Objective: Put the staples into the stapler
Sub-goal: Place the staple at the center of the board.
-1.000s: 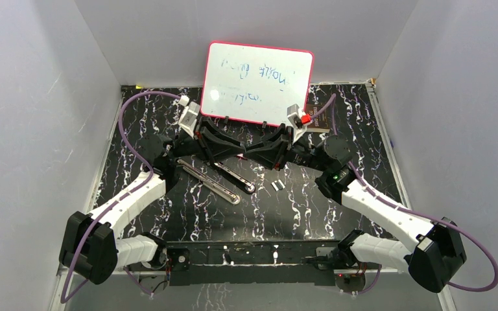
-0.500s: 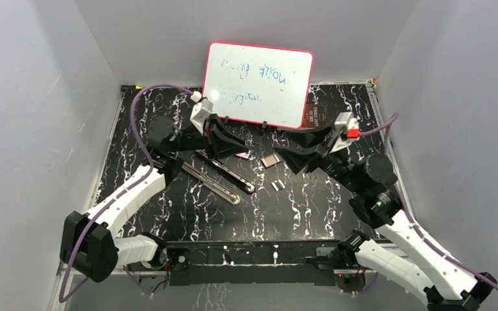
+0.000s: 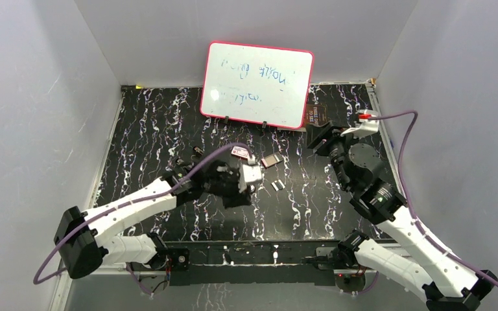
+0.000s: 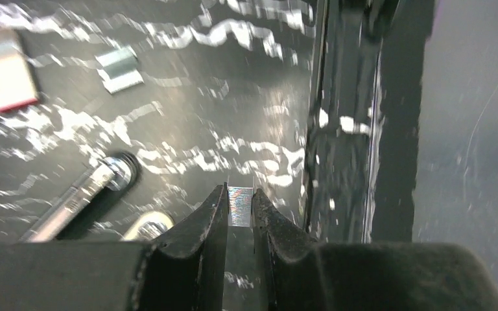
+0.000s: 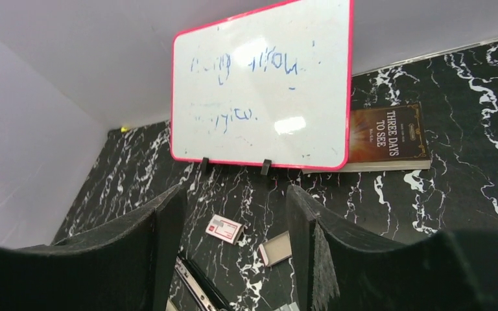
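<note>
My left gripper (image 4: pixel 240 194) is shut on a short silvery strip of staples (image 4: pixel 240 206), held well above the table. In the top view that gripper (image 3: pixel 241 188) hangs over the table's middle and its arm hides most of the stapler. The stapler's shiny rail end (image 4: pixel 78 201) shows at the left of the left wrist view, and its black body with the rail (image 5: pixel 198 288) shows low in the right wrist view. Two loose staple strips (image 3: pixel 277 185) (image 4: pixel 120 68) lie on the table. My right gripper (image 5: pixel 233 194) (image 3: pixel 321 135) is raised at the right, open and holding nothing.
A small white box with a red label (image 3: pixel 240 152) (image 5: pixel 224 228) and a grey tray (image 3: pixel 271 161) (image 5: pixel 277 249) lie behind the stapler. A pink-framed whiteboard (image 3: pixel 257 84) stands at the back, with a brown book (image 3: pixel 318 115) beside it. The table is black marble (image 3: pixel 149 129).
My left arm swung from the back of the table forward over the stapler. My right gripper opened and drew back to the right. The tray now lies apart from the box.
</note>
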You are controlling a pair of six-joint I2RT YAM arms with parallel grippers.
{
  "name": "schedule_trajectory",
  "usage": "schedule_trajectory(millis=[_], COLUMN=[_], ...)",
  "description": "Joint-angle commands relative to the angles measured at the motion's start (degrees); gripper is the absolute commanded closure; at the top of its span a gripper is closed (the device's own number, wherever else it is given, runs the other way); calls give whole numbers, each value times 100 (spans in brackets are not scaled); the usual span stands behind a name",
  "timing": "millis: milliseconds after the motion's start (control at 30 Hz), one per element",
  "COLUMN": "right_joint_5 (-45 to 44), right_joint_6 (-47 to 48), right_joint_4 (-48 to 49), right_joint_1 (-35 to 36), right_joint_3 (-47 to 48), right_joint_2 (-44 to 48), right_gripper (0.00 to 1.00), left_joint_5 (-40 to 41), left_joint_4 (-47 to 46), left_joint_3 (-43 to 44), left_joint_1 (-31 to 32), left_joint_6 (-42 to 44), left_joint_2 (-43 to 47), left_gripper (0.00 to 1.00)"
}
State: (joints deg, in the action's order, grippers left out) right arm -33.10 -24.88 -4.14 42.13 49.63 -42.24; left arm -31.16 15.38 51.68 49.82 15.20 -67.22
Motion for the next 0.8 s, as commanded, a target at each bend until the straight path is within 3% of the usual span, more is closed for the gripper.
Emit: schedule_trajectory(millis=[0, 200, 467, 667, 767], right_joint_5=[-544, -480, -303, -130, -56], right_joint_6=[-233, -219, -267, -271, -271], right_joint_4=[377, 258, 238, 246, 230], right_joint_1=[12, 13, 12, 11, 14], right_joint_3=[18, -16, -66, -76, -59], right_joint_2=[357, 363, 358, 259, 207], right_gripper=[34, 34, 34, 34, 34], left_joint_5=[1297, 1992, 2811, 2873, 2797], left_joint_4=[1007, 1019, 1267, 1232, 1231], left_joint_3=[-183, -24, 465, 685, 734], left_joint_1=[774, 1260, 1407, 1408, 1407], left_joint_6=[524, 617, 991, 1100, 1078], left_joint_2=[-263, -1235, -2332, -2763, -2901], left_gripper=[100, 100, 100, 99, 92])
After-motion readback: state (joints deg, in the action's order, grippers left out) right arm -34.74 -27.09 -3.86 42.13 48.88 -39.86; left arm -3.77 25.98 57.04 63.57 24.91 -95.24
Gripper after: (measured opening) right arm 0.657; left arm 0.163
